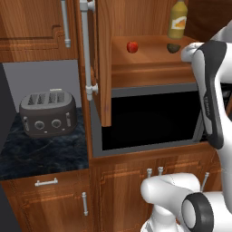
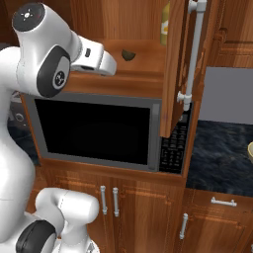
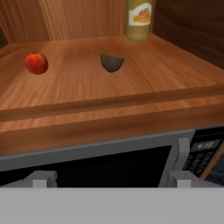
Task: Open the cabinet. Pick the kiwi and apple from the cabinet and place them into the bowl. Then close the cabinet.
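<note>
The cabinet (image 1: 149, 68) stands with both doors swung open: one door (image 1: 105, 63) on the left, the other door (image 2: 175, 64) on the right. On its shelf lie the red apple (image 1: 132, 46) (image 3: 36, 62) and, to its right, the dull brown-green kiwi (image 1: 173, 47) (image 2: 128, 55) (image 3: 112, 62). My gripper (image 3: 109, 178) hovers in front of the shelf's edge, above the microwave. Its fingers are spread wide and hold nothing, and the kiwi is straight ahead. A sliver of the cream bowl (image 2: 250, 150) shows on the counter at the far right.
A tall yellow bottle (image 1: 178, 20) (image 3: 139, 19) stands at the back of the shelf behind the kiwi. A microwave (image 2: 94, 131) sits under the cabinet. A toaster (image 1: 47, 113) rests on the dark counter to the left. Low cabinets (image 1: 149, 181) run below.
</note>
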Controlling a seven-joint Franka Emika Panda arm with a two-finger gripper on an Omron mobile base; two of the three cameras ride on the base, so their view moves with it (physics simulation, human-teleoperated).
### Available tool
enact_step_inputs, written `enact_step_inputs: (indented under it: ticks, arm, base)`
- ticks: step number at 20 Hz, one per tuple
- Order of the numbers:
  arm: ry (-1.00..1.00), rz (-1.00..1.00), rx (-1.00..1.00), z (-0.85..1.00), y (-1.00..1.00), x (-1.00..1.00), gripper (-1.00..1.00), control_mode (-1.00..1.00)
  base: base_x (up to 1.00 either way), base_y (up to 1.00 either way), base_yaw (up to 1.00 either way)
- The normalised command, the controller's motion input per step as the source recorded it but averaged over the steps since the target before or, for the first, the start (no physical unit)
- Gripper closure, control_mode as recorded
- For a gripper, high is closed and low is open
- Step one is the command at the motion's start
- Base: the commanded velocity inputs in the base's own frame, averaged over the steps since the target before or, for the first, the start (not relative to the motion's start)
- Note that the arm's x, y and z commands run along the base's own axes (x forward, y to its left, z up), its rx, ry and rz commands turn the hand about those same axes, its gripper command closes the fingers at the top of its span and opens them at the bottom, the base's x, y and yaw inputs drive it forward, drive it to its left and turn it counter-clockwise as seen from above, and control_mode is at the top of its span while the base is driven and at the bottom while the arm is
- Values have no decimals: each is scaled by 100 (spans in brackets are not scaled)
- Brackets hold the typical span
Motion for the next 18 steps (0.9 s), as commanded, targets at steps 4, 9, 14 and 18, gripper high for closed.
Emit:
enact_step_inputs:
  ticks: [4, 9, 14, 18]
  arm:
    - [0, -1, 7, 7, 0, 26, -100, -100]
    - [0, -1, 5, 0, 0, 27, -100, -100]
    - [-1, -1, 2, 0, -4, 22, -100, -100]
    - [0, -2, 1, 0, -7, 22, -100, -100]
  base:
    - [0, 0, 0]
    - [0, 0, 0]
    - [0, 0, 0]
    - [0, 0, 0]
